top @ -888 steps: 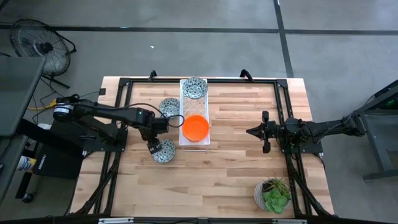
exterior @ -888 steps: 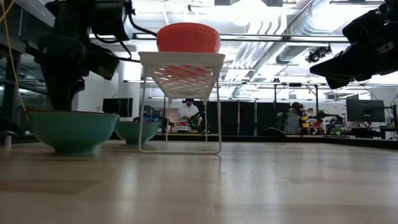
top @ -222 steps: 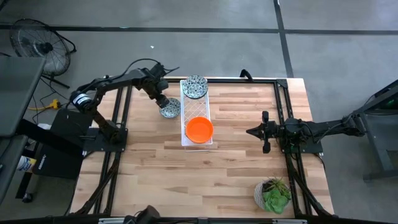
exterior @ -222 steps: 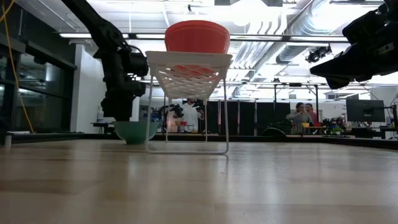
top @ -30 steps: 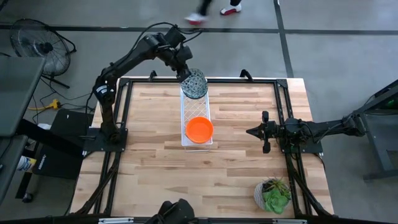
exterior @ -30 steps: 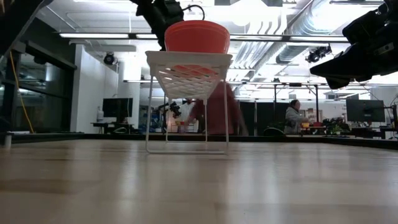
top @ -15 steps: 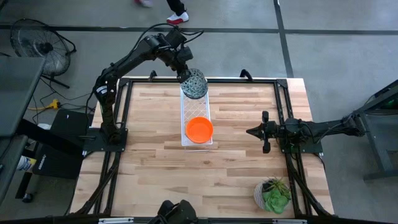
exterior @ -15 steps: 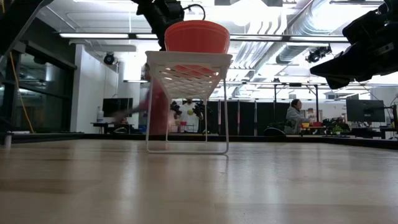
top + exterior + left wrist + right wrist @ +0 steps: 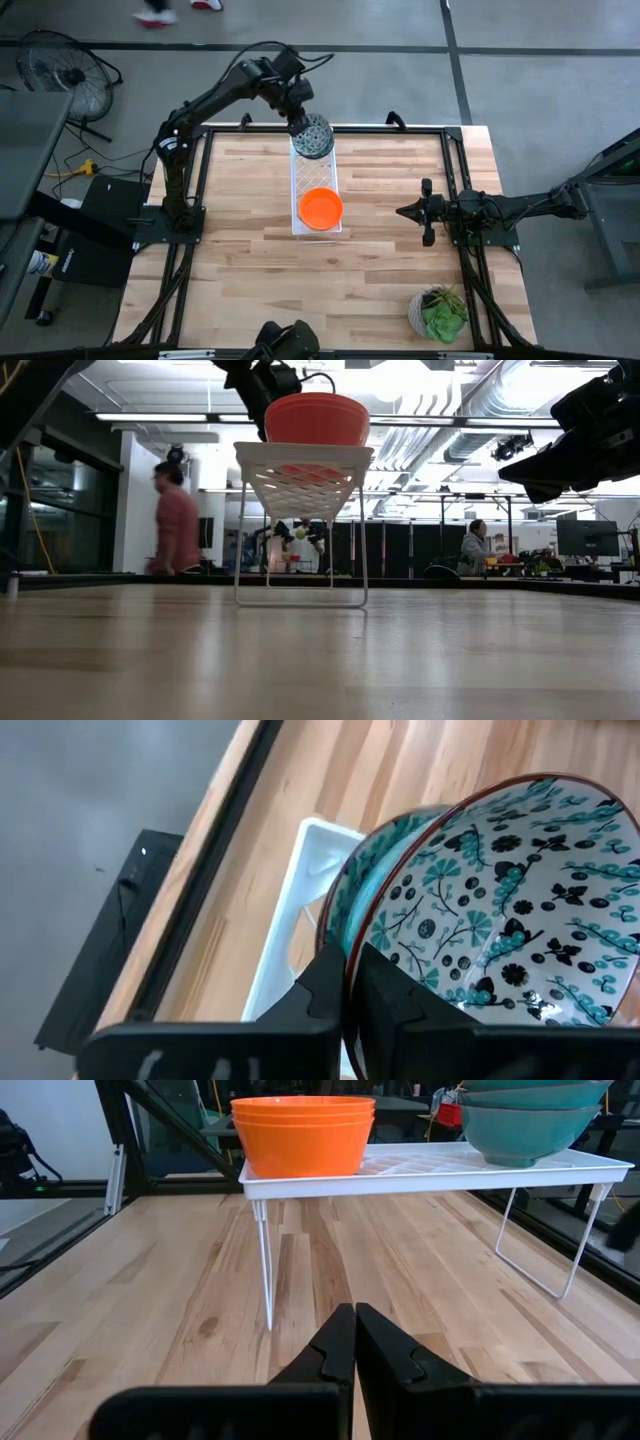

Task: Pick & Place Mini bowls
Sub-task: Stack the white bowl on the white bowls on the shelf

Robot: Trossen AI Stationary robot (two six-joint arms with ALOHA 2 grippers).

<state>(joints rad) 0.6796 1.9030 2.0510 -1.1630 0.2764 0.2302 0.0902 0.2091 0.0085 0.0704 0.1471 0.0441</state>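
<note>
A whitish mini bowl (image 9: pixel 315 138) with a dense green pattern is at the far end of the white lattice tray (image 9: pixel 314 176), and my left gripper (image 9: pixel 300 122) is shut on it. In the left wrist view, another teal bowl wall (image 9: pixel 352 870) shows right under it. A stack of orange mini bowls (image 9: pixel 320 208) stands on the tray's near end. The right wrist view shows the orange stack (image 9: pixel 302 1132) and the stacked teal bowls (image 9: pixel 525 1120) on the raised tray. My right gripper (image 9: pixel 402 211) is shut and hangs level at the table's right, touching nothing. My left gripper has the patterned bowl by its rim (image 9: pixel 345 935), one finger (image 9: pixel 392 988) inside the bowl and the other (image 9: pixel 322 982) outside on the teal wall. The fingers slant down from the table's far left. Whether the bowl rests on the bowl beneath or hangs clear, I cannot tell.
The tray (image 9: pixel 300 460) stands on thin wire legs above the wooden table (image 9: pixel 380 270). A pale pot with a green plant (image 9: pixel 438 312) sits at the near right corner. A person (image 9: pixel 176 520) walks beyond the table's far edge.
Only my left arm has moved, and the patterned bowl is now over the tray's far end. The person beyond the far edge has walked toward the left.
</note>
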